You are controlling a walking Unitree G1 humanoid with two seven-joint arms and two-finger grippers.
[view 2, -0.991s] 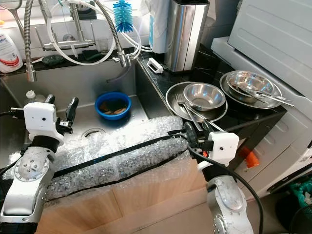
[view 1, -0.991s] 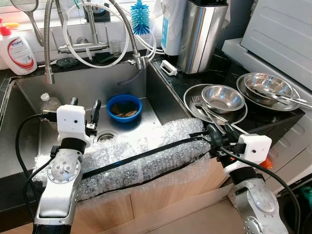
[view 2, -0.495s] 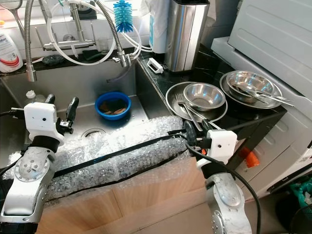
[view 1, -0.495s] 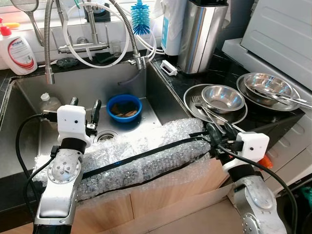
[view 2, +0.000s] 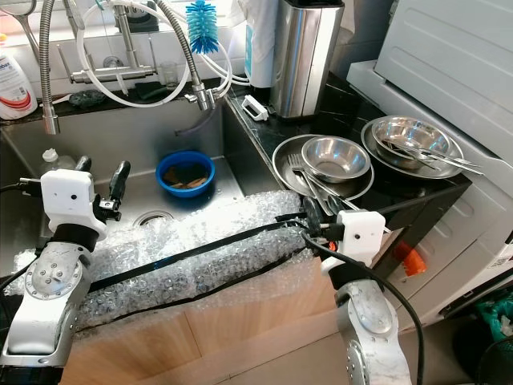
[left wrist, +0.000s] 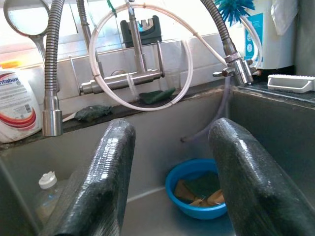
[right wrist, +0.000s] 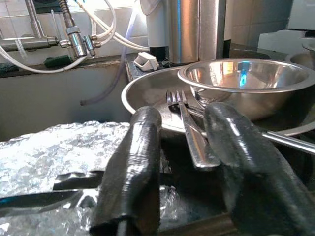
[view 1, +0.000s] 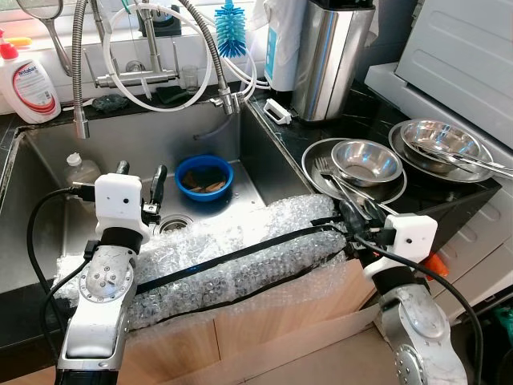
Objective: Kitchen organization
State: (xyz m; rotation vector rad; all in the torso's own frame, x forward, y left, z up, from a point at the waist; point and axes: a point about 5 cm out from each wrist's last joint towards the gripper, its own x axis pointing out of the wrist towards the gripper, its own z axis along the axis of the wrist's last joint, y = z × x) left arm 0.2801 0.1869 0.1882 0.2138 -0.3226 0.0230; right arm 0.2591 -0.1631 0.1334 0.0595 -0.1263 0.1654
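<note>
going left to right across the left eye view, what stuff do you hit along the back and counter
White detergent bottle with red label → coiled steel spring faucet hose → blue bottle brush → tall stainless steel canister → small steel bowl on a steel plate → larger steel bowl holding utensils

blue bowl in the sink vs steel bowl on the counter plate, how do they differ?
The blue bowl is blue and sits on the sink floor; the steel bowl is shiny metal and rests on a steel plate on the counter. The blue bowl holds brownish scraps; the steel bowl looks empty. Both are round and upright.
</note>
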